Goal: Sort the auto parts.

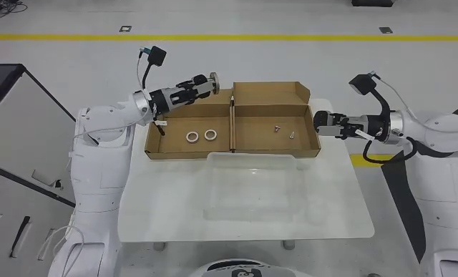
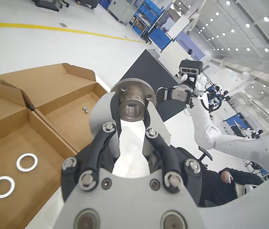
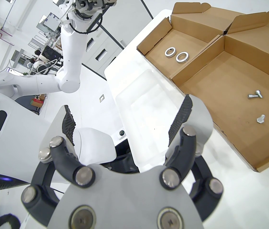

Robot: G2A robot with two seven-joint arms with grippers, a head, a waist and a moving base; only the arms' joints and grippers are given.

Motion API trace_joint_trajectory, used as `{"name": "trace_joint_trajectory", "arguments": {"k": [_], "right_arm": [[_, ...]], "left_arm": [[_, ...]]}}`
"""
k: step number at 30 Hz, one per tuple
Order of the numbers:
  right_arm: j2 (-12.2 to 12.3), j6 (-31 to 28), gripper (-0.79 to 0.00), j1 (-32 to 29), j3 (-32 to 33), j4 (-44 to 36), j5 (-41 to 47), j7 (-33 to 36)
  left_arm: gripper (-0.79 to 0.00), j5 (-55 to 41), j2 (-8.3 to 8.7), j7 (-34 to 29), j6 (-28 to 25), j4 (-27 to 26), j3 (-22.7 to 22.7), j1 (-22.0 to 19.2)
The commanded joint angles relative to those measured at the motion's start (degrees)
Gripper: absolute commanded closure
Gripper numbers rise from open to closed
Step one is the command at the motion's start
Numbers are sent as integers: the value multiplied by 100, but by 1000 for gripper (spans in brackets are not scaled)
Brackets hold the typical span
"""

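Gripping the flanged bushing (image 2: 132, 101) in my left pincer (image 2: 131, 110), I am eyeing the washer box (image 1: 172, 144) at eight o'clock; right pincer (image 3: 127, 110) gaping wide.

Matt cardboard box (image 1: 265, 132), shiny metal washers (image 2: 18, 164)

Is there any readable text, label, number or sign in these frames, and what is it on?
No text can be read in any view.
Banner in the hall behind: print too small and blurred to read.
Cardboard boxes: no marking visible.
Flanged metal part: no marking visible.
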Motion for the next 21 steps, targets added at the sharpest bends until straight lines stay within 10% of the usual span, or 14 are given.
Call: {"name": "trace_joint_trajectory", "arguments": {"k": [1,21], "right_arm": [[0,0,-785,0,0,0,0,0],[0,0,-785,0,0,0,0,0]], "left_arm": [[0,0,0,0,0,0,0,0],[0,4861,150,492,1943,799,990,-627]]}}
